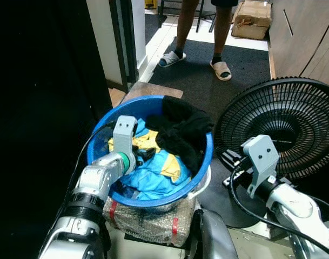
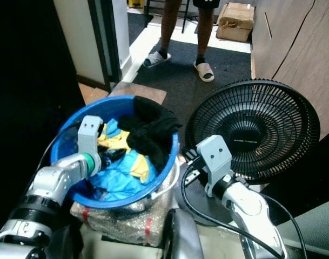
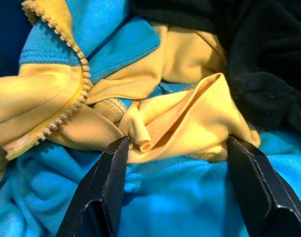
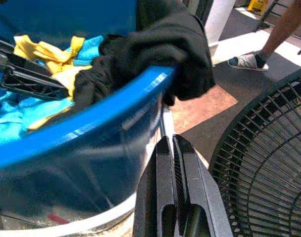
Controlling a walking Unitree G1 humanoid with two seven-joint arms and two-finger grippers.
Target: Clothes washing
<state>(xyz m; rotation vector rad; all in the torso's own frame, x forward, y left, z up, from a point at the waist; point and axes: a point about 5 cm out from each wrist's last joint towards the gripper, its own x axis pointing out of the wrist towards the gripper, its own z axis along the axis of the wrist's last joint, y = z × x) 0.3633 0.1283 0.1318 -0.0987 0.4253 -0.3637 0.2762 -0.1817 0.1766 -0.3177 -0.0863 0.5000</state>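
While spread inside the blue basin (image 1: 205,156), left gripper (image 3: 182,190) fingers (image 3: 108,180) flanking a yellow-and-blue garment (image 3: 190,118); right gripper (image 4: 174,173) fingers pressed together.

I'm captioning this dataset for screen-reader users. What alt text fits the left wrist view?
The left end effector hangs open over laundry, its two black fingers straddling a bunched fold of the yellow garment with a zipper edge. Blue fabric lies beneath, and a black garment sits to one side.
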